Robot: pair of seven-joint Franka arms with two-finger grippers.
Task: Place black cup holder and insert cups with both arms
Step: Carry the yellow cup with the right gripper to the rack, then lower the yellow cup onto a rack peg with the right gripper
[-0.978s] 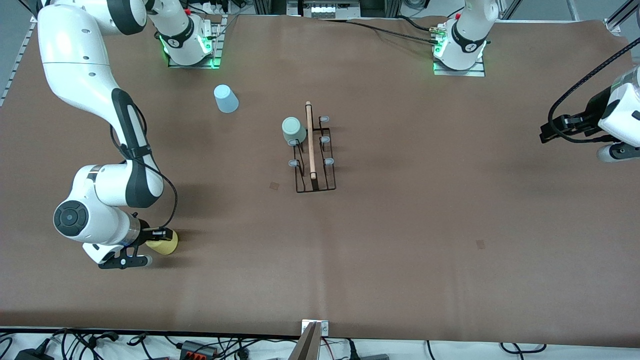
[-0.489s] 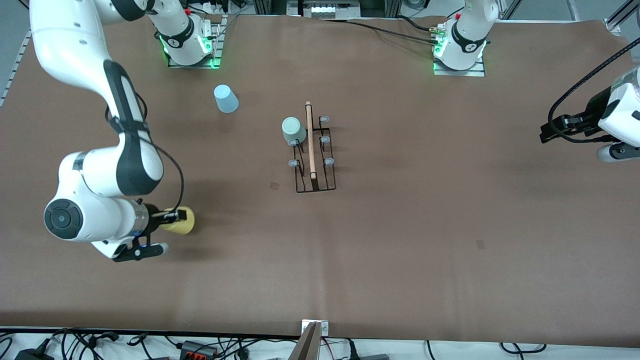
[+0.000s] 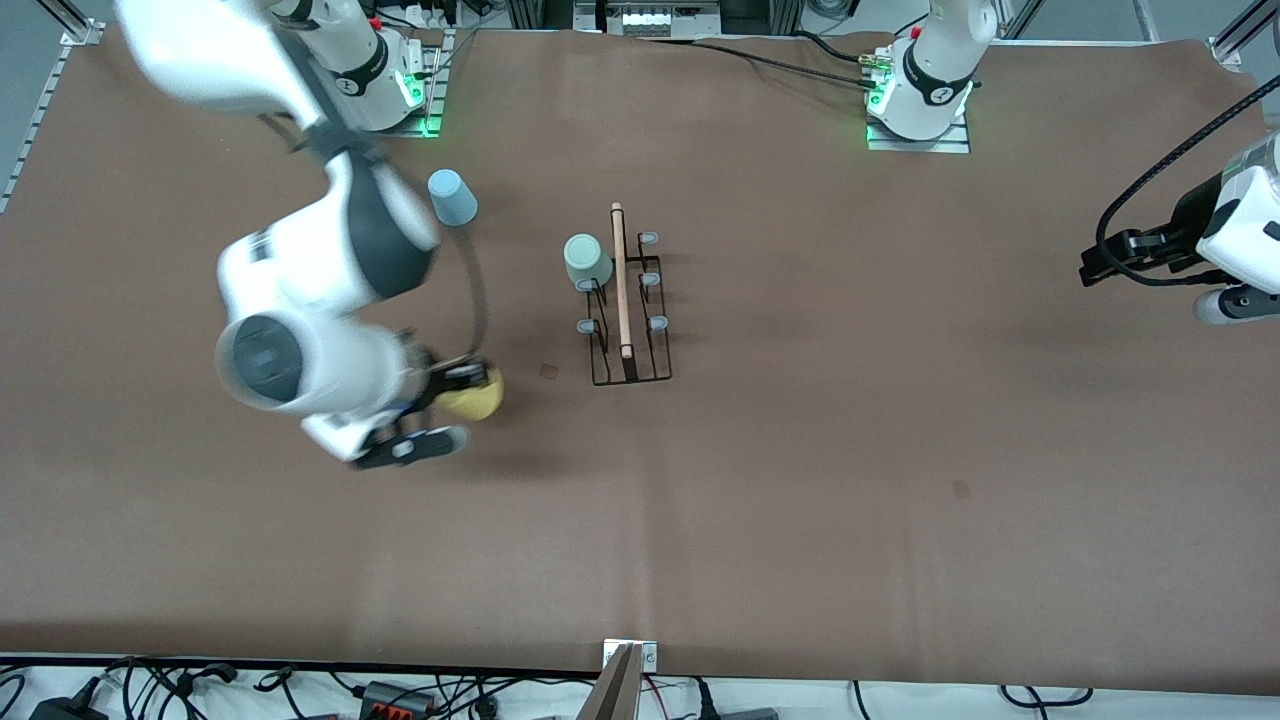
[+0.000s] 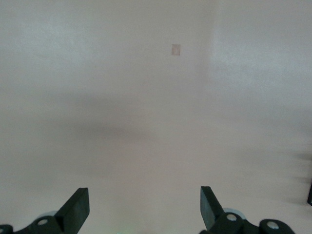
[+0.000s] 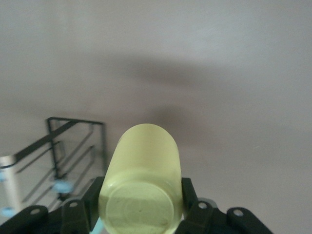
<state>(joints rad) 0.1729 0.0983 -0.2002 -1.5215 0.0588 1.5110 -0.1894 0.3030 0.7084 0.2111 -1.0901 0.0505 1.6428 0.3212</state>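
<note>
The black cup holder with its wooden rod handle stands at mid-table; part of it shows in the right wrist view. A mint green cup sits upturned on one of its pegs. A light blue cup stands on the table nearer the right arm's base. My right gripper is shut on the yellow cup, held above the table beside the holder; the cup fills the lower middle of the right wrist view. My left gripper is open and empty, waiting over bare table at the left arm's end.
The brown table mat spreads around the holder. Two small dark patches mark the mat. Cables and a clamp lie along the table edge nearest the front camera.
My right arm has lifted the yellow cup and swung it from the table's near corner at its own end toward the cup holder. The left arm has not moved.
</note>
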